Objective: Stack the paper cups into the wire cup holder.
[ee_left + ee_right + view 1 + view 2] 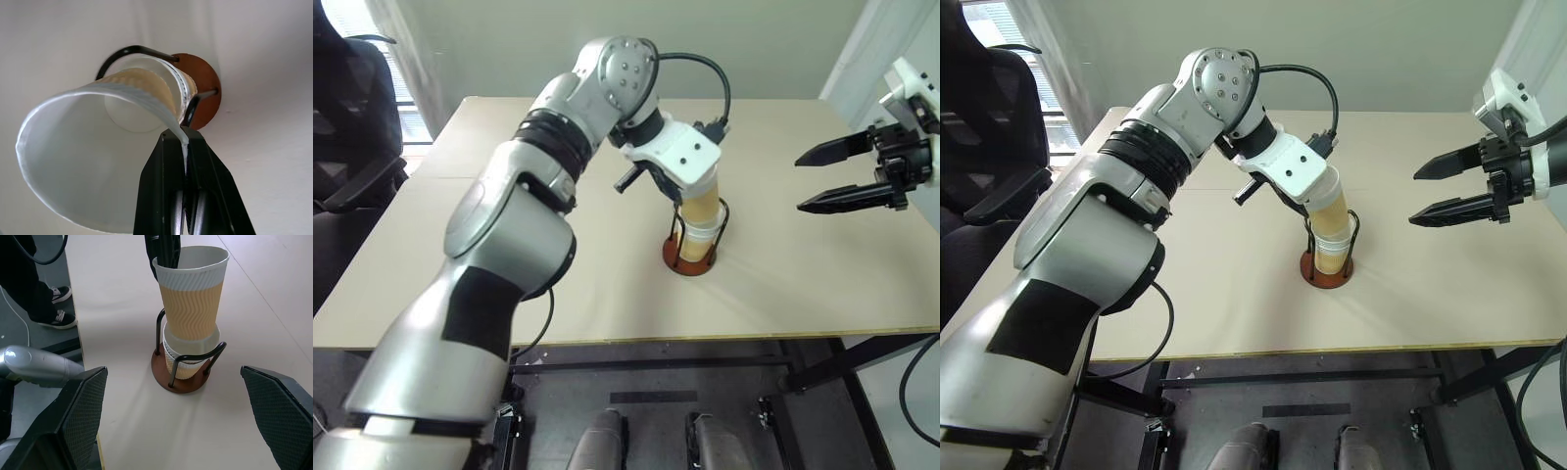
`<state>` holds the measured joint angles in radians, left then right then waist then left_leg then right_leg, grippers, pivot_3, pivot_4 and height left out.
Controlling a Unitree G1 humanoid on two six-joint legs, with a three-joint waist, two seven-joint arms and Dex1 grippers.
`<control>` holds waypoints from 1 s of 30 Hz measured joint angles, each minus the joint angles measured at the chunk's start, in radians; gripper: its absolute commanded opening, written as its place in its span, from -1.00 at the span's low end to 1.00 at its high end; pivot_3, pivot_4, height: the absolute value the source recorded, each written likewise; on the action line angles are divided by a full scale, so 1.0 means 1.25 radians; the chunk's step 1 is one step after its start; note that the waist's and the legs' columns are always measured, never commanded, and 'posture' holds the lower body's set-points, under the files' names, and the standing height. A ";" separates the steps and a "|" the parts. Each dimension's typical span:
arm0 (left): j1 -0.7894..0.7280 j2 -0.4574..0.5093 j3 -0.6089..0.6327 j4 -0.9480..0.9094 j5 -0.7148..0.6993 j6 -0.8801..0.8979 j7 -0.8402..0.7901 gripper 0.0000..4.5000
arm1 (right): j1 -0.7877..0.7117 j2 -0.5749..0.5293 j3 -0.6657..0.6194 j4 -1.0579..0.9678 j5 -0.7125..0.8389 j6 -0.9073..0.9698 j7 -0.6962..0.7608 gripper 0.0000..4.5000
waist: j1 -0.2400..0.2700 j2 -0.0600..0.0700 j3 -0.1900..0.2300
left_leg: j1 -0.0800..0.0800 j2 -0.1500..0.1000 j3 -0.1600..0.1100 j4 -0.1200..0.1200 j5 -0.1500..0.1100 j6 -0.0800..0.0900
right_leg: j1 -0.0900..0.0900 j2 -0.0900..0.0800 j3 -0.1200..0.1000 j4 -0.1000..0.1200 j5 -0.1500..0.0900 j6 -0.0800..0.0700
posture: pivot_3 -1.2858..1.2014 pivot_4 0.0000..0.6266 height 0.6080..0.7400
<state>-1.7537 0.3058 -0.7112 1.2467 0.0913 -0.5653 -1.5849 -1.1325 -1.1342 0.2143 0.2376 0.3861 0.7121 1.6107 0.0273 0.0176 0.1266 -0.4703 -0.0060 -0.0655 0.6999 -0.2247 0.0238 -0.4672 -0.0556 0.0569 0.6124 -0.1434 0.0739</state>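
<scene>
The wire cup holder (677, 257) stands on its reddish-brown base near the table's middle, with black wire loops (161, 333) rising around a paper cup (188, 363) seated in it. A second tan cup (191, 298) with a white rim is tilted slightly, its bottom nested in the seated cup. I cannot tell whether more cups lie beneath. My left gripper (185, 147) is shut on this upper cup's rim, one finger inside and one outside. My right gripper (799, 183) hovers open to the right of the holder, clear of it, with nothing between its fingers.
The beige table (822, 284) has bare surface all around the holder. A black office chair (352, 117) stands off its left side. A person's shoes (58, 308) show on the floor beside the table's edge.
</scene>
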 measured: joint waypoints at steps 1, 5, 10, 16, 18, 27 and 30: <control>0.002 0.001 -0.002 -0.003 0.000 0.000 0.000 -0.99 | 0.001 0.003 0.000 0.000 -0.001 -0.001 0.000 0.98 | 0.000 0.000 0.000 | 0.000 0.000 0.000 0.000 0.000 0.000 | 0.000 0.000 0.000 0.000 0.000 0.000 | 0.03 -0.52 1.00; 0.005 0.002 -0.004 -0.006 0.000 0.000 0.000 -0.99 | 0.001 0.011 0.000 0.002 -0.007 -0.006 0.000 0.98 | 0.001 0.000 0.000 | 0.000 0.000 0.000 0.000 0.000 0.000 | 0.000 -0.001 0.000 0.000 0.000 0.000 | 0.03 -0.52 1.00; 0.005 0.005 -0.004 -0.006 0.001 0.000 0.000 -0.99 | 0.001 0.012 0.000 0.004 -0.015 -0.014 0.000 0.98 | 0.001 0.000 0.000 | 0.000 0.000 0.000 0.000 0.000 0.000 | 0.000 -0.001 0.001 0.000 0.000 0.000 | 0.03 -0.52 1.00; 0.005 0.005 -0.004 -0.006 0.004 0.000 0.000 -0.99 | 0.001 0.012 0.000 0.006 -0.016 -0.017 0.000 0.98 | 0.000 0.000 0.000 | 0.000 0.000 0.000 0.000 0.000 0.000 | 0.000 -0.001 0.001 0.000 0.000 0.000 | 0.03 -0.52 1.00; 0.005 0.005 -0.004 -0.006 0.004 0.000 0.000 -0.99 | 0.001 0.012 0.000 0.006 -0.016 -0.017 0.000 0.98 | 0.000 0.000 0.000 | 0.000 0.000 0.000 0.000 0.000 0.000 | 0.000 -0.001 0.001 0.000 0.000 0.000 | 0.03 -0.52 1.00; 0.005 0.006 0.000 -0.006 0.018 0.000 0.000 -0.99 | 0.001 0.018 -0.004 0.011 -0.023 -0.021 0.000 0.98 | 0.000 0.000 0.000 | 0.000 0.000 0.000 0.000 0.000 0.000 | 0.000 -0.001 0.001 0.000 0.000 0.000 | 0.03 -0.52 1.00; 0.005 0.006 0.004 -0.006 0.020 -0.001 0.000 -0.99 | 0.001 0.018 -0.004 0.011 -0.024 -0.021 0.000 0.98 | 0.000 0.000 0.000 | 0.000 0.000 0.000 0.000 0.000 0.000 | 0.000 -0.001 0.001 0.000 0.000 0.000 | 0.03 -0.52 1.00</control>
<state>-1.7476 0.3137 -0.7058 1.2391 0.1166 -0.5660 -1.5851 -1.1313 -1.1115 0.2093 0.2512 0.3564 0.6852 1.6106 0.0277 0.0177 0.1265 -0.4703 -0.0059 -0.0660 0.6998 -0.2247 0.0239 -0.4671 -0.0562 0.0576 0.6120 -0.1431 0.0744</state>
